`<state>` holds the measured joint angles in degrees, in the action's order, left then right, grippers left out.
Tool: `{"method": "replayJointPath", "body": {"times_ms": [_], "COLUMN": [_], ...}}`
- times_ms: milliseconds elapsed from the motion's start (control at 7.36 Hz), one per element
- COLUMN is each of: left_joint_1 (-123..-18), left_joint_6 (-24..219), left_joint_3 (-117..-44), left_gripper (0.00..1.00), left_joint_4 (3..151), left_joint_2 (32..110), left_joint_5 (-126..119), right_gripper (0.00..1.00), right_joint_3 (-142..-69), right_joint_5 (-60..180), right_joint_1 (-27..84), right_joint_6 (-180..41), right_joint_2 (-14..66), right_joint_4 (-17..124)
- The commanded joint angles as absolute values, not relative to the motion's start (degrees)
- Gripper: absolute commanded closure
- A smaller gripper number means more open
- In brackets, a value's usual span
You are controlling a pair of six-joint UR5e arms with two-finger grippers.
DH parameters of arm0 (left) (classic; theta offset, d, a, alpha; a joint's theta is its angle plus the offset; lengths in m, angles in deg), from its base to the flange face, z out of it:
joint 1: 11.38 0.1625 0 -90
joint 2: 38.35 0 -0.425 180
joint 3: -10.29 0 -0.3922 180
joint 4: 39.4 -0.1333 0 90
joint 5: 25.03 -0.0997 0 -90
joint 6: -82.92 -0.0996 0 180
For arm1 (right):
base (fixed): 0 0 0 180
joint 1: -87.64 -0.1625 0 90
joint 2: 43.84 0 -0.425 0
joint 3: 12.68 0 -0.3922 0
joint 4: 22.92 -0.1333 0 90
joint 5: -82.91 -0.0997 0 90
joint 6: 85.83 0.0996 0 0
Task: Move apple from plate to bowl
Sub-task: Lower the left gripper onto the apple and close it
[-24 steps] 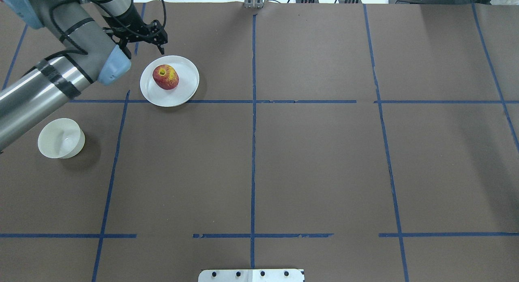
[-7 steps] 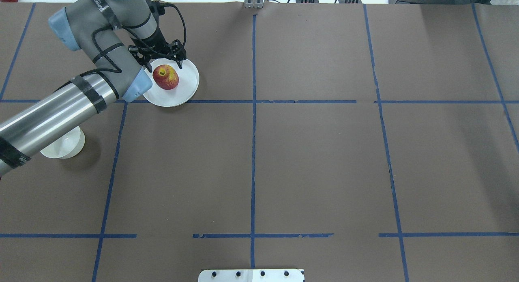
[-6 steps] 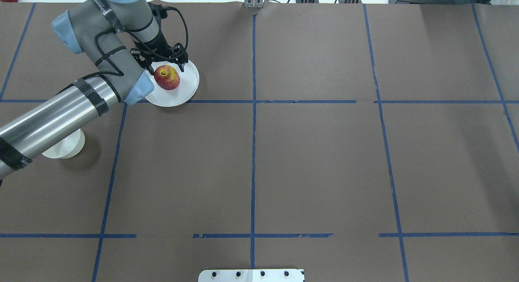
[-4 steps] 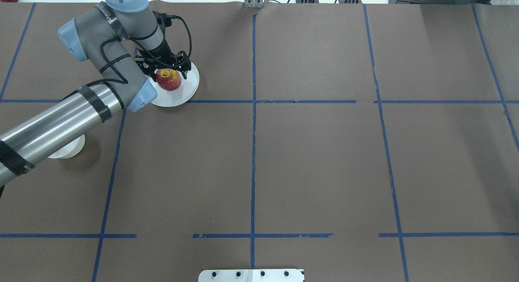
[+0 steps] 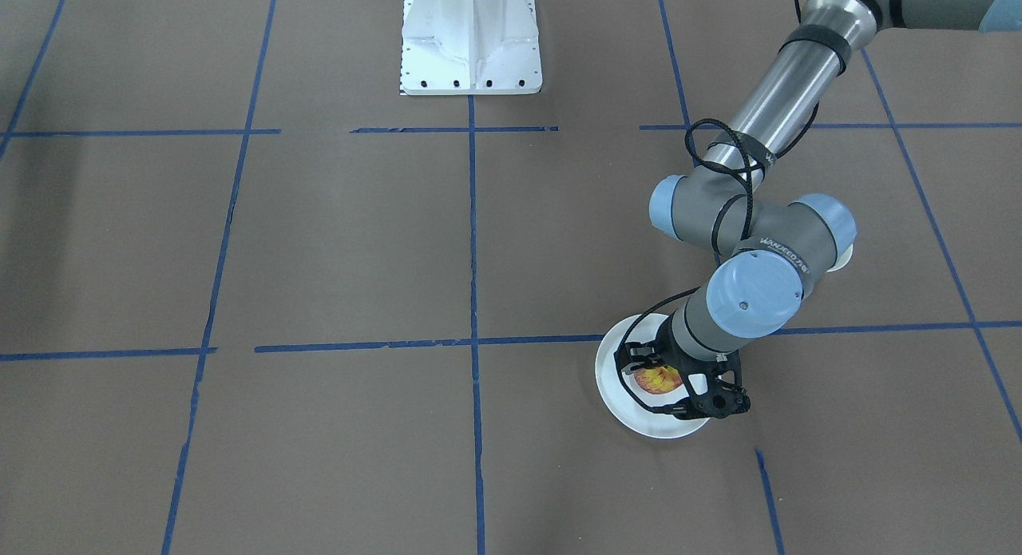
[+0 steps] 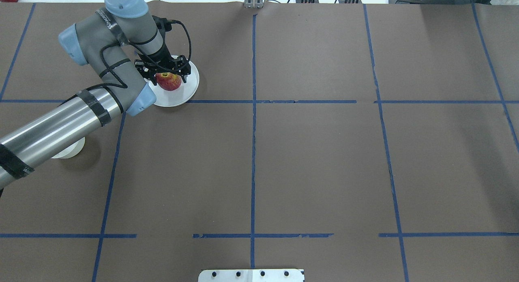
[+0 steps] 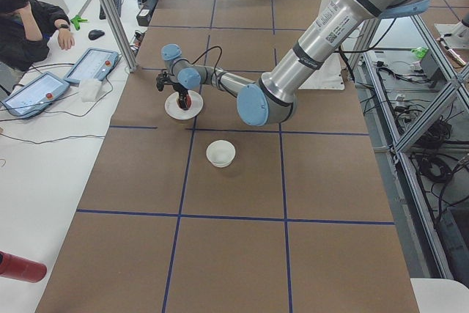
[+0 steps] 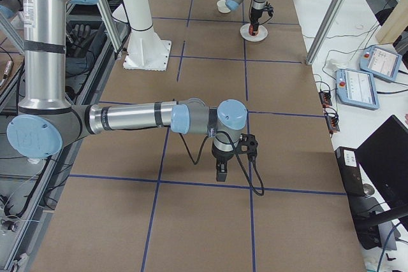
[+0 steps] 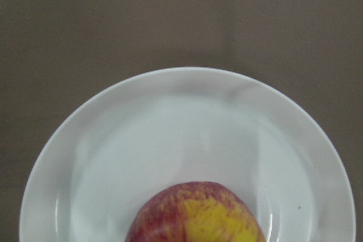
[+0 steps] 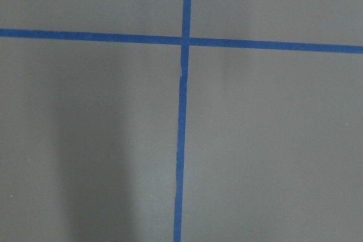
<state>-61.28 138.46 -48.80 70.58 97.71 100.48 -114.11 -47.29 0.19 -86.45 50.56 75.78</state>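
Note:
The red and yellow apple (image 6: 170, 82) lies on the white plate (image 6: 189, 87) at the far left of the table. My left gripper (image 6: 167, 72) is open and low over the apple, one finger on each side of it, not closed on it. From the front the apple (image 5: 655, 378) shows between the black fingers (image 5: 631, 355) over the plate (image 5: 631, 418). The left wrist view shows the apple's top (image 9: 195, 215) on the plate (image 9: 187, 128). The bowl (image 7: 220, 153) stands empty, nearer the robot; overhead my arm hides most of it (image 6: 71, 150). My right gripper (image 8: 220, 171) hangs over bare table; I cannot tell whether it is open or shut.
The white robot base (image 5: 469, 40) stands at the table's middle edge. Blue tape lines cross the brown table (image 6: 324, 160). An operator (image 7: 26, 23) and tablets (image 7: 91, 65) are beyond the far edge, near an upright metal post (image 7: 110, 12).
My left gripper has moved from behind the plate to over the apple and come down, its fingers now on either side of it. The arm now hides more of the bowl.

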Motion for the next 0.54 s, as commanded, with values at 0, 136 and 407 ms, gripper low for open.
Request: {"method": "replayJointPath", "body": {"times_ms": [0, 136, 407], "left_joint_1": [-61.6, -63.6, -66.1], "left_joint_6": [138.3, 138.2, 136.5], "left_joint_3": [-49.3, -53.8, -68.3], "left_gripper": [0.98, 1.00, 1.00], "left_joint_4": [70.5, 69.6, 62.6], "left_joint_2": [97.6, 95.8, 87.4], "left_joint_5": [100.4, 100.4, 100.5], "right_gripper": [0.00, 0.00, 0.00], "right_joint_3": [-114.1, -114.1, -114.1], "right_joint_5": [-47.3, -47.3, -47.3], "right_joint_1": [0.2, 0.2, 0.2], "right_joint_6": [-86.4, -86.4, -86.4], "right_joint_2": [50.6, 50.6, 50.6], "right_joint_4": [75.7, 75.8, 75.8]}}
